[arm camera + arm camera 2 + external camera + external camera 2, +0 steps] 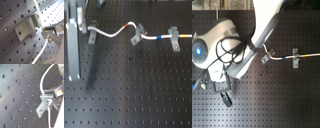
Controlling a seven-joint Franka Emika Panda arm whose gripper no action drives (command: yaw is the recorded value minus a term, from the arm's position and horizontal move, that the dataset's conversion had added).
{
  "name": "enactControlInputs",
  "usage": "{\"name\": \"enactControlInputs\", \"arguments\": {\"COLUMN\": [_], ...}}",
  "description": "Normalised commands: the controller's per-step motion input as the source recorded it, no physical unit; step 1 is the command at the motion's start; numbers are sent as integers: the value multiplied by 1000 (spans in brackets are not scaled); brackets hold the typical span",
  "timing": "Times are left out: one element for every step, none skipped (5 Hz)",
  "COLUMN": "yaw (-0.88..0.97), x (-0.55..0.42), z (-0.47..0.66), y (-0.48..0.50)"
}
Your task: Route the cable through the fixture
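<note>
Cable (pixel 114 33) is seen pinched by the gripper (pixel 42 29) beside the fixture (pixel 92 31), at ten o'clock on the bench (pixel 129 90), presumably for threading.

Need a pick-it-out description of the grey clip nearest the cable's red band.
On the black perforated board, follow the white cable toward the first exterior view's right. Just past its red band stands the grey clip. It leans, unlike the broader flat-topped clip beyond the blue band.

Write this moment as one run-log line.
cable: through two clips | fixture: no cable through | gripper: beside fixture, grip unclear | step: routing not done
</note>
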Motion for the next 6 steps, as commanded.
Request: {"name": "enactControlInputs", "arguments": {"yaw": [-109, 0, 74, 103, 0, -277], "x": [-18, 37, 62, 62, 20, 88], "z": [89, -160, -342, -453, -271, 47], "y": [115, -63, -251, -340, -208, 18]}}
